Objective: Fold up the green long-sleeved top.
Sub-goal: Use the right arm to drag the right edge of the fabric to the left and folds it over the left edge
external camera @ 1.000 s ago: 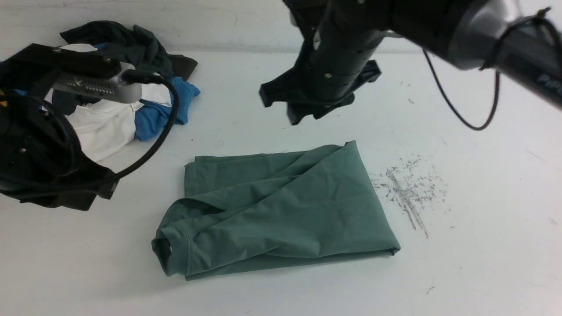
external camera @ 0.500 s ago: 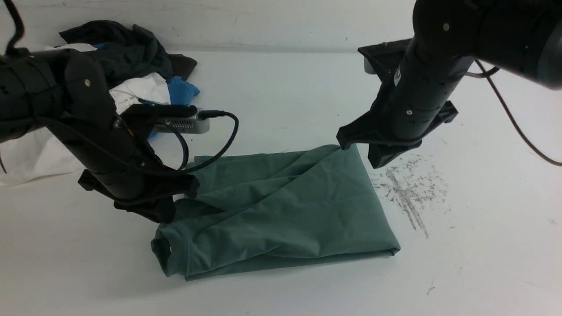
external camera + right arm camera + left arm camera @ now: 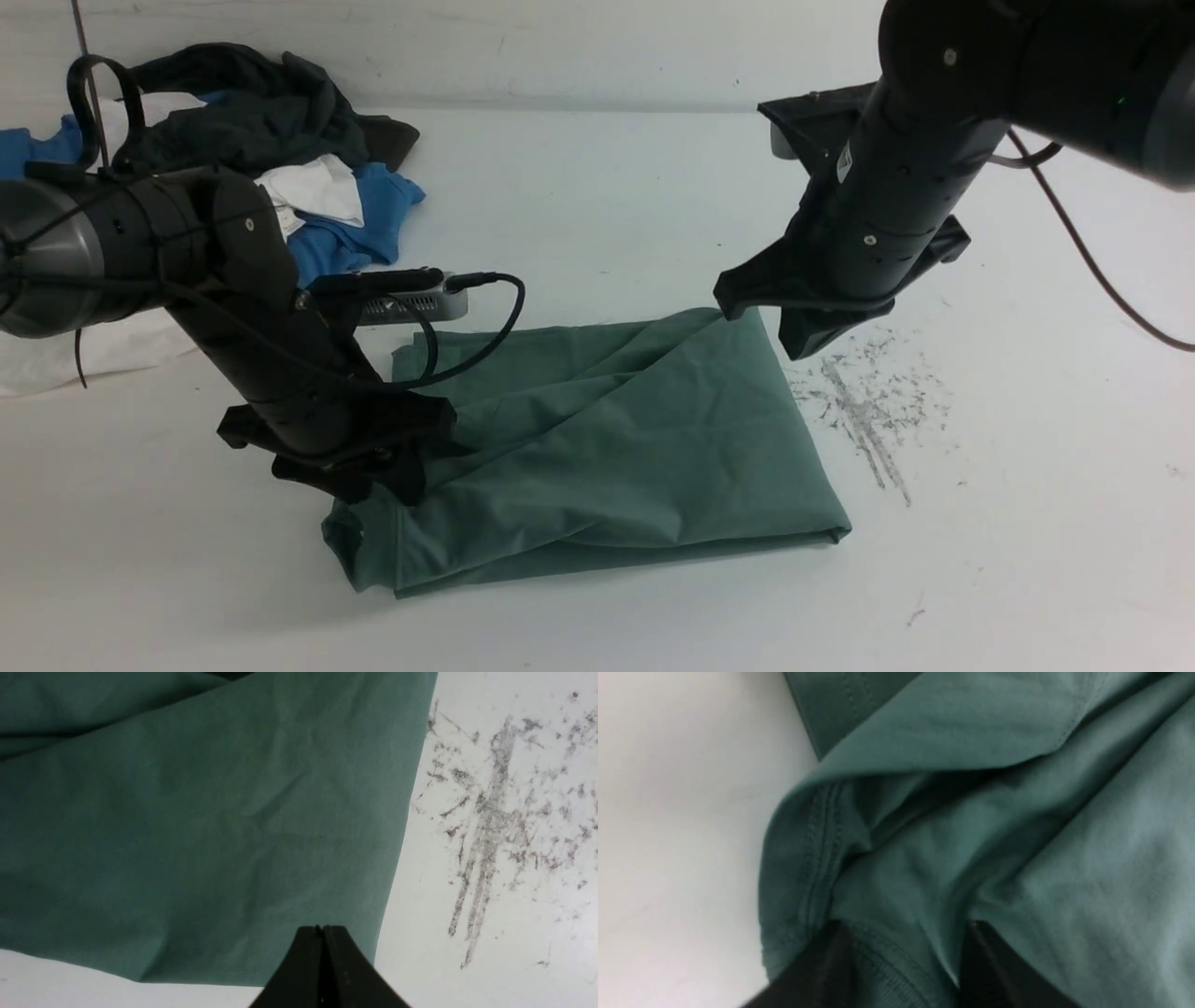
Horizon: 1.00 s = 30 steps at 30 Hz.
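White counter (image 3: 597, 187) fills the whole scene, and on it, centre and a touch to the near side, lies the green long-sleeved top (image 3: 635, 439). It is folded into a rough rectangle with creased layers stacked on the upper face. Its long axis runs left to right across the counter. The ribbed, stitched edge (image 3: 817, 826) sits at the near-left end, and the plain folded edge closes off the right end, slanting from far to near.

Over on the right, the right arm (image 3: 934, 140) comes in from high up and angles down to the far-right corner of the top. The left arm (image 3: 187, 252) reaches in from the left and plants itself on the top's left end, right above that ribbed edge. Far left, a heap of other clothes: a dark charcoal garment (image 3: 252, 103) on top, a blue garment (image 3: 355, 233) and some white cloth (image 3: 317, 187) beneath it, all well apart from the green one.

Just beside the top's right edge there is a patch of grey scuff marks (image 3: 868, 411) on the counter. A black cable (image 3: 485, 317) loops off the left wrist.

Now the left gripper (image 3: 906, 952) — its fingers (image 3: 831, 961) stand apart, straddling green cloth with nothing pinched. The right gripper (image 3: 322, 933) has its fingers (image 3: 336, 961) pressed tight together over the top's corner edge — no cloth is caught between them.
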Motion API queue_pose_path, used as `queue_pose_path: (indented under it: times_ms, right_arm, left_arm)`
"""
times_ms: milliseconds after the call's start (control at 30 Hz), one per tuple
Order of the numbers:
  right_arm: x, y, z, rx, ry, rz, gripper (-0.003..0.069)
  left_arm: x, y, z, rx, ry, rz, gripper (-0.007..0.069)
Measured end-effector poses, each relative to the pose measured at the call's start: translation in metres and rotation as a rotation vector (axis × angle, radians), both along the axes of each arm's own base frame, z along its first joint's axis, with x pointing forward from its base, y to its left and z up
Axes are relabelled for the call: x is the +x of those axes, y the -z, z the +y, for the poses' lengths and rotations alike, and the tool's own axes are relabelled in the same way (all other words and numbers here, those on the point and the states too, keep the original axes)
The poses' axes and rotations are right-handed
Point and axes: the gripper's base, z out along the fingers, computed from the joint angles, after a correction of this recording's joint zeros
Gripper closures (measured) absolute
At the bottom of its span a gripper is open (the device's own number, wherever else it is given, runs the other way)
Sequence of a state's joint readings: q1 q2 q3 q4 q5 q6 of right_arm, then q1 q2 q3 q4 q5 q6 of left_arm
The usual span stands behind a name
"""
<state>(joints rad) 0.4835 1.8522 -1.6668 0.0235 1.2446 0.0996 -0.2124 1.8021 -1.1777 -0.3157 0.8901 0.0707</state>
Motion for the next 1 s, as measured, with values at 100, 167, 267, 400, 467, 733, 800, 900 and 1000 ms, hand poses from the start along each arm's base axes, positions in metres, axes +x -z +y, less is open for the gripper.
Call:
queue_pose_path:
  times_ms: [100,167,267,400,467,733,800,900,1000]
  right_arm:
    - [0.0,0.0,0.0,-0.001,-0.002,0.0,0.0674]
    - [0.0,0.0,0.0,-0.002,-0.008,-0.001,0.0674]
    - [0.0,0.0,0.0,-0.004,-0.014,-0.002,0.0674]
    - [0.0,0.0,0.001,0.002,-0.016,0.001,0.0674]
    - [-0.001,0.0,0.001,0.007,-0.018,0.004,0.0674]
    - [0.016,0.023,0.019,0.102,-0.097,-0.034,0.0674]
    - [0.023,0.038,0.026,0.124,-0.119,-0.026,0.0669]
    - [0.029,0.054,0.031,0.133,-0.133,-0.017,0.0656]
    - [0.035,0.072,0.034,0.129,-0.141,-0.007,0.0629]
  left_arm:
    - [0.001,0.002,0.0,0.007,0.006,0.002,0.0485]
    - [0.001,0.002,0.0,0.007,0.008,-0.001,0.0582]
    - [0.005,-0.003,-0.001,0.006,0.035,-0.021,0.0608]
    - [0.013,-0.022,-0.006,-0.022,0.113,-0.056,0.0608]
    - [0.015,-0.033,-0.008,-0.043,0.164,-0.079,0.0608]
    - [0.009,-0.093,-0.013,-0.099,0.284,-0.22,0.0608]
    - [0.004,-0.103,-0.01,-0.08,0.295,-0.246,0.0608]
    - [0.0,-0.111,-0.005,-0.029,0.31,-0.278,0.0608]
    - [0.006,-0.106,0.002,0.053,0.278,-0.3,0.0608]
